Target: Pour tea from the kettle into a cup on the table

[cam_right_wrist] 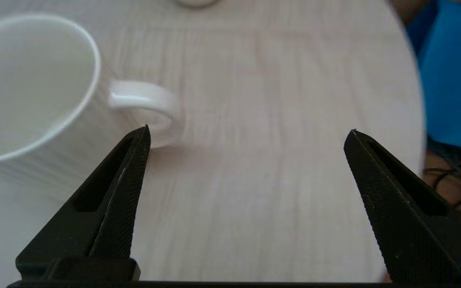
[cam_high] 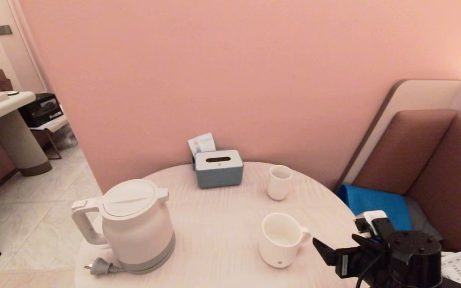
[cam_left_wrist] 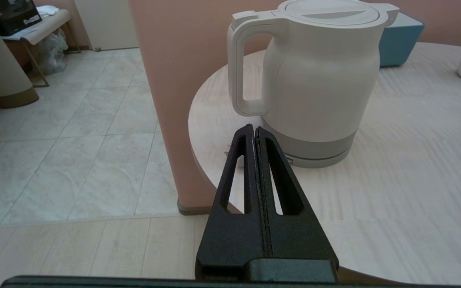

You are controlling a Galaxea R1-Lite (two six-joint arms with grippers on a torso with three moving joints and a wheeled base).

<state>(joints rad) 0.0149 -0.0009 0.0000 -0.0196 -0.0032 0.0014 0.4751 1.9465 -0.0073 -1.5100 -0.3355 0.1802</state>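
The white kettle (cam_high: 134,224) stands on its grey base at the near left of the round pale table (cam_high: 218,224), lid shut, loop handle (cam_left_wrist: 238,68) pointing left. Its plug (cam_high: 100,266) lies beside it. The wide white cup (cam_high: 280,240) with a side handle (cam_right_wrist: 146,102) sits at the near right. My left gripper (cam_left_wrist: 253,128) is shut and empty, raised at the table's edge just short of the kettle's handle. My right gripper (cam_right_wrist: 249,130) hovers open over bare table right of the cup; one fingertip (cam_right_wrist: 144,134) is close to the cup's handle. Any tea is hidden inside the kettle.
A smaller handleless white cup (cam_high: 279,182) and a grey-blue tissue box (cam_high: 218,168) stand at the table's far side by the pink wall. A brown bench with a blue cushion (cam_high: 374,202) is to the right. Tiled floor lies to the left.
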